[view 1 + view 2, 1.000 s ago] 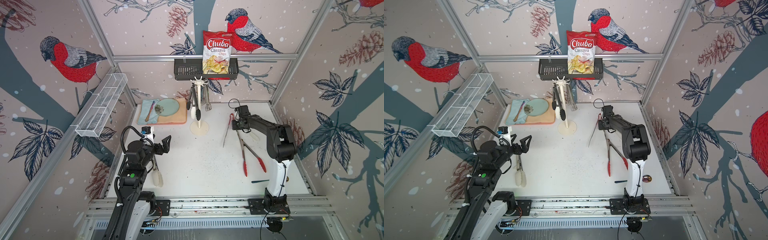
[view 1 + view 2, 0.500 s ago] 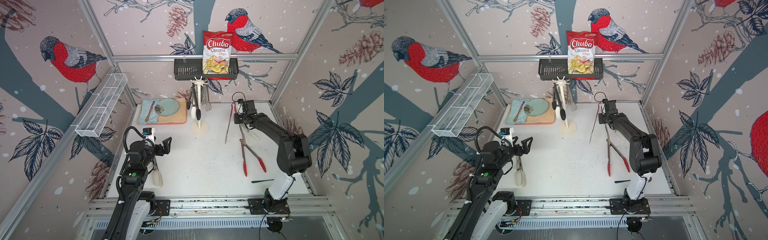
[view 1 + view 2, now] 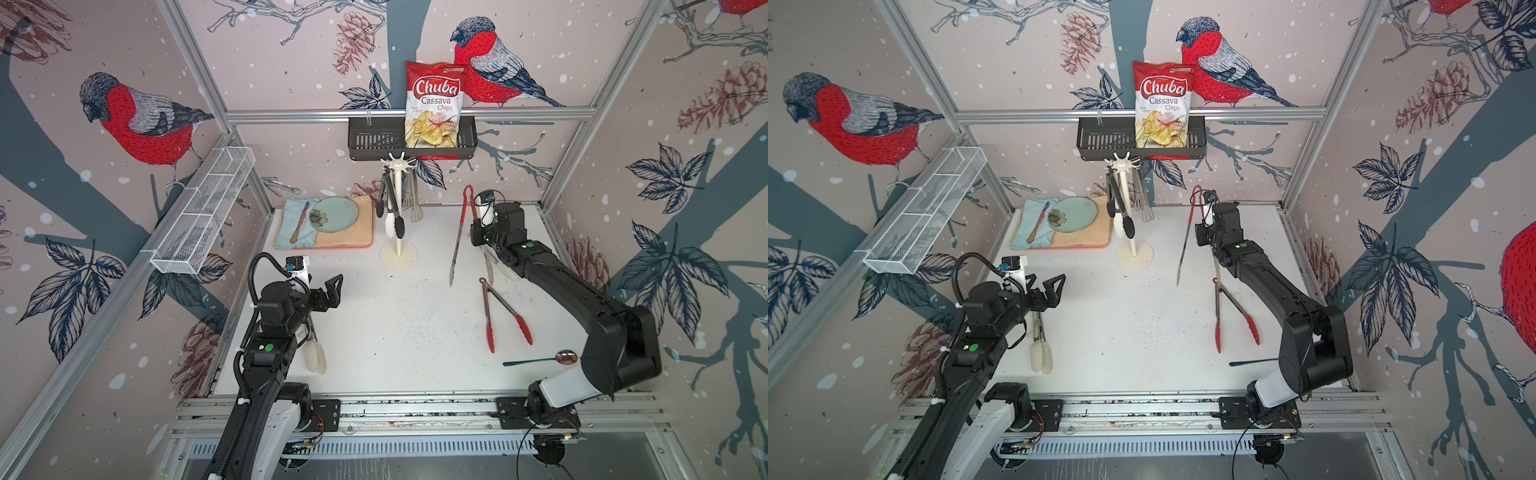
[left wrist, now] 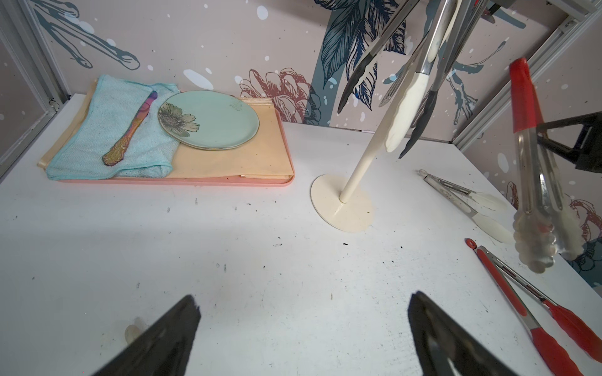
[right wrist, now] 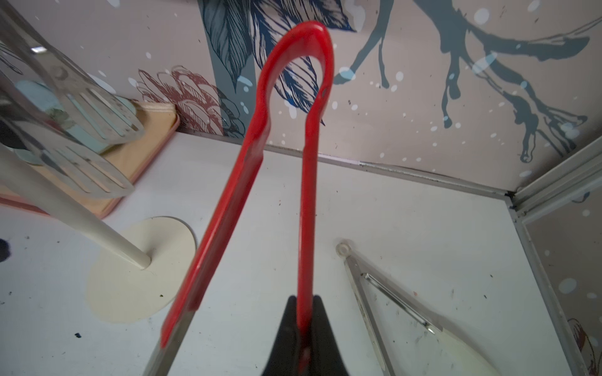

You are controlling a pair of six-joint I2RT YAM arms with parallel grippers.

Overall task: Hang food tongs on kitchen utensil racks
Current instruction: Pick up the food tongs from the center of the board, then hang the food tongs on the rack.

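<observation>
Tongs (image 3: 459, 239) aloft just right of rack (image 3: 398, 188)

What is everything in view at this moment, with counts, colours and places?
rack: one, cream, back middle
tongs on the rack: several, black, white, steel tips
red-handled tongs: one, held upright, back right
red-tipped tongs: one, lying right of centre
white-tipped tongs: two, one near each arm
spoon: one, dark handle, front right
plate: one, pale green, on the tray
cloth: one, light blue, on the tray, small utensil atop
tray: one, peach, back left
basket: one, black, back rail
chip bag: one, red and white, in the basket
mesh shelf: one, white, left wall
left pincer: open, empty
right pincer: shut on the red-handled tongs
</observation>
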